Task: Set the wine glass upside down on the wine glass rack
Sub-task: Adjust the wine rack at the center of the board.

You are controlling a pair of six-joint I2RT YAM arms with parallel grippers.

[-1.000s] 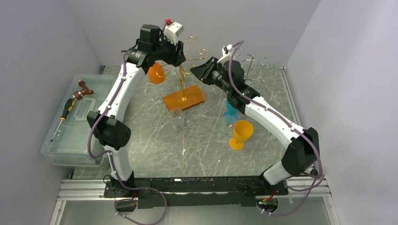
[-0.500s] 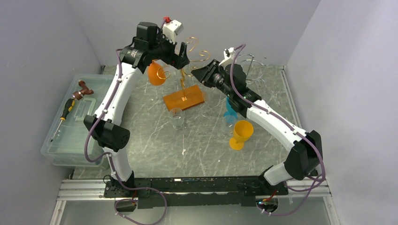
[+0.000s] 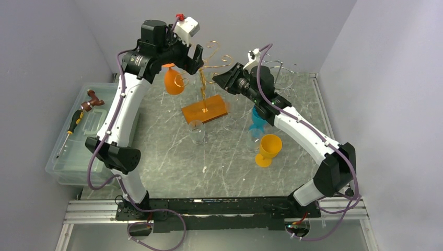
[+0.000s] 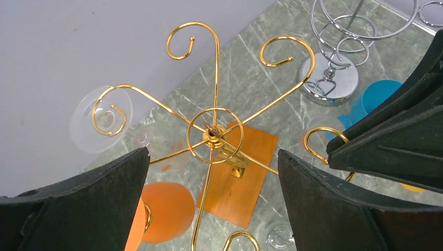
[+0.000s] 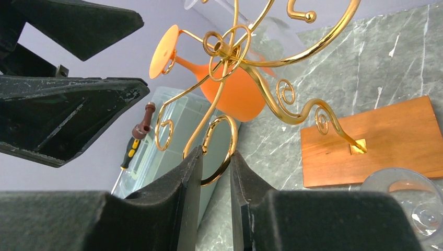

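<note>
Glass [image 3: 174,82] is held by neither tool: the left gripper [image 4: 212,153] is spread wide over the rack [image 5: 218,48] hub, and a rack loop is pinched by the right gripper [image 5: 216,153]. It is hung bowl-down on a rack arm, so placement is judged done; careful withdrawal is called for next

The left arm [image 3: 121,107] rises from its base at the lower left of the overhead view, elbow out to the left, forearm climbing to the upper centre. Its wrist turns right and the left gripper [image 3: 194,56] points right and slightly down, jaws spread as wide as they go. The right arm [image 3: 303,130] sweeps up from the lower right toward the upper centre; the right gripper [image 3: 217,78] points left, fingers [image 5: 172,209] drawn near, a narrow slit between them
</note>
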